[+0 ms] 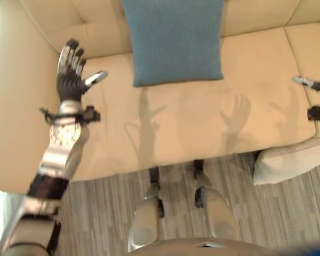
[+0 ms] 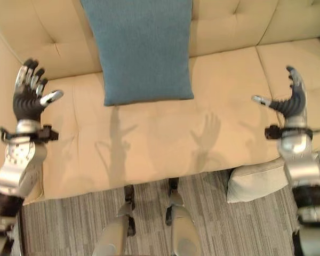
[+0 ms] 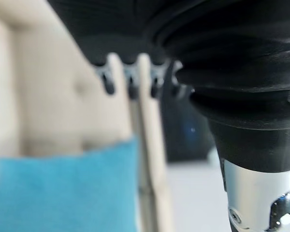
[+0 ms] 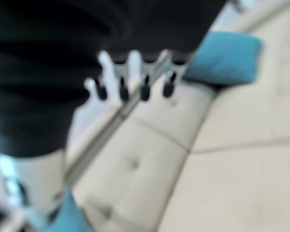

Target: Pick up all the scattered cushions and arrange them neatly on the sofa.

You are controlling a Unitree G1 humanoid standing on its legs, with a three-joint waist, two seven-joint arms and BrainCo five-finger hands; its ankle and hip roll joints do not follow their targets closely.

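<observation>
Both hands spread, nothing held: left robot hand (image 2: pixel 29 93) at frame left, right robot hand (image 2: pixel 290 101) at frame right. Blue cushion (image 2: pixel 141 50) is propped top-centre on sofa (image 2: pixel 149 138). Cream cushion (image 2: pixel 256 184) is seen on floor (image 2: pixel 229 229), lower right — prob. next pickup; a low reach is needed.

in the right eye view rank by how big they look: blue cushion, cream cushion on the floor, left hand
1. Blue cushion, leaning against the sofa backrest: clearly largest.
2. Cream cushion on the floor; the right arm partly hides it.
3. Left hand: smallest, though nearer the camera.
</observation>
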